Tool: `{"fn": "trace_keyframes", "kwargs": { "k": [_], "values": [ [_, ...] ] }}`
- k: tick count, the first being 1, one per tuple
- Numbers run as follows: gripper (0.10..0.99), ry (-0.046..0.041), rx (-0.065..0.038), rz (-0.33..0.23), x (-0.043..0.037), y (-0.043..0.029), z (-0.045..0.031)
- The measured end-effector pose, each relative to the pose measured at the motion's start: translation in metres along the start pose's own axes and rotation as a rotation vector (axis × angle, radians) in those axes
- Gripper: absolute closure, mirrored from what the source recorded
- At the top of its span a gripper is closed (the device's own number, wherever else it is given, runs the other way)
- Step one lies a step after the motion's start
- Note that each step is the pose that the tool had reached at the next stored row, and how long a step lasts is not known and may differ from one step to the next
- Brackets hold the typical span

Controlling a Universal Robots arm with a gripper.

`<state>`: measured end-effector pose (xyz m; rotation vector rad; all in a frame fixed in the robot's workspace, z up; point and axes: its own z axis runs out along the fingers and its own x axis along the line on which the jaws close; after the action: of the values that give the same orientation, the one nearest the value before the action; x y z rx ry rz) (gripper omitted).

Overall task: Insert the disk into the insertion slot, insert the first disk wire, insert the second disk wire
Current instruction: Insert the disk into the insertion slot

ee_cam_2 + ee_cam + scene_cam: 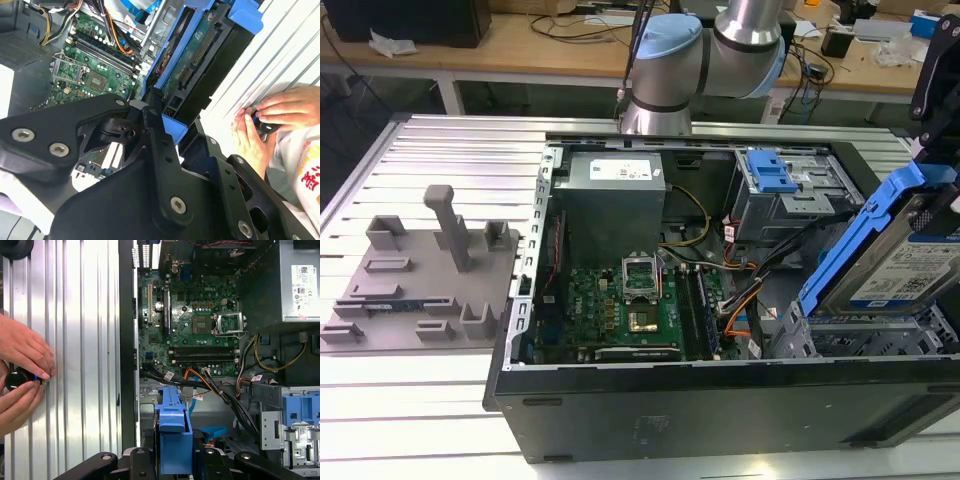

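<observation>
In the exterior view, the computer case (720, 410) sat on the bench (420, 420). Inside, the power supply (610, 195) lay at 12 o'clock from the motherboard (620, 310), and the taller drive cage (790, 195) at 2 o'clock. The disk (900, 260) stood tilted at 3 o'clock, over the insertion slot (860, 340). A fixture plate (410, 290) lay outside at 9 o'clock.

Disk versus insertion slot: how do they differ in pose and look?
The disk stands steeply tilted, held up in the gripper; the insertion slot lies flat in the case. The disk is smooth silver, blue-framed; the insertion slot is bare perforated grey metal. Both sit at the exterior view's right.
</observation>
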<state>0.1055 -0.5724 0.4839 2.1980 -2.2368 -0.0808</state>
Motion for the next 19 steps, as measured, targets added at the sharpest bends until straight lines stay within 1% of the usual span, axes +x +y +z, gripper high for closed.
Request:
{"fn": "trace_keyframes", "kwargs": {
  "k": [5,7,8,13,14,19],
  "values": [
    [0.722,-0.0001,0.000,0.000,0.0000,0.0000,0.0001],
    [0.722,-0.0005,0.002,0.000,0.0001,-0.0001,0.0006],
    [0.722,-0.0006,0.005,0.000,0.0001,-0.0001,0.0009],
    [0.722,-0.0010,0.033,-0.001,0.0001,-0.0001,0.0020],
    [0.722,-0.0011,0.036,-0.001,0.0001,-0.0002,0.0022],
    [0.722,-0.0011,0.036,-0.001,0.0001,-0.0001,0.0026]
  ]
}}
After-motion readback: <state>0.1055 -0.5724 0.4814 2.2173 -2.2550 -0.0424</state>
